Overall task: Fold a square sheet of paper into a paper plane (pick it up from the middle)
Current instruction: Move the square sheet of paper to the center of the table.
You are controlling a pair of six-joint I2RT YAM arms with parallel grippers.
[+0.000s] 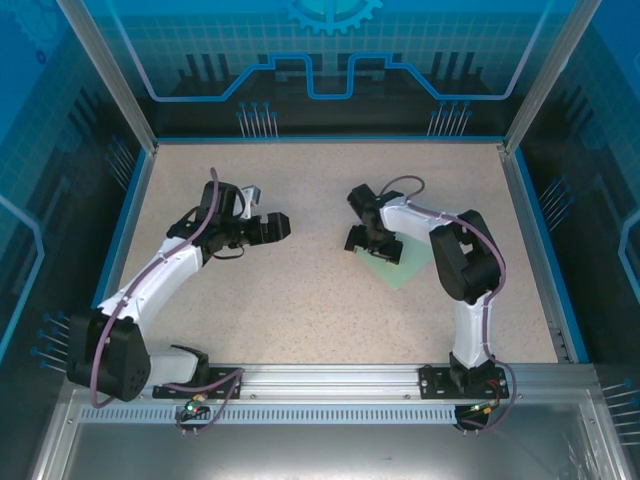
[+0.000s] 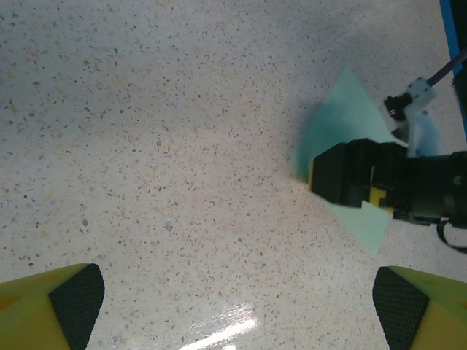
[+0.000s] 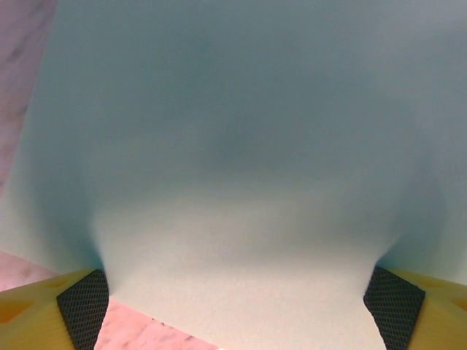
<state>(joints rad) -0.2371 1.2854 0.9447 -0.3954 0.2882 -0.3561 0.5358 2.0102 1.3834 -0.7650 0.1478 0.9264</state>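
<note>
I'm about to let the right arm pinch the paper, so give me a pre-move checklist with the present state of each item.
1. Right gripper jaws wide open: ok.
2. Right gripper above the square sheet of paper: ok.
3. Centred on the sheet's middle: no.
4. Sheet's visible corners flat on the table: ok.
5. Left gripper open, apart from the sheet: ok.
6. Right pads touching the paper: cannot tell.
</note>
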